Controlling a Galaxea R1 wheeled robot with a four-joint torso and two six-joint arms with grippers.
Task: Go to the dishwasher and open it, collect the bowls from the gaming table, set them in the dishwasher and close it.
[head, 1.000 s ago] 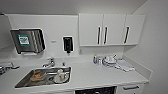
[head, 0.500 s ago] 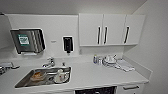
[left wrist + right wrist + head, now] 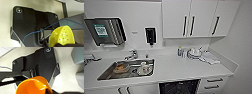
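The dishwasher sits under the white counter at the lower middle of the head view, showing a dark open interior. In the left wrist view a yellowish-green speckled bowl hangs above the floor, with my left gripper shut on its lower rim. In the right wrist view an orange bowl is held the same way by my right gripper. The gaming table is out of view.
A steel sink left of the dishwasher holds an orange-filled dish and a white dish. Bottles, stacked dishes and a cloth stand at the counter's back right. White drawers are right of the dishwasher and cupboard doors left of it, with wall cabinets above.
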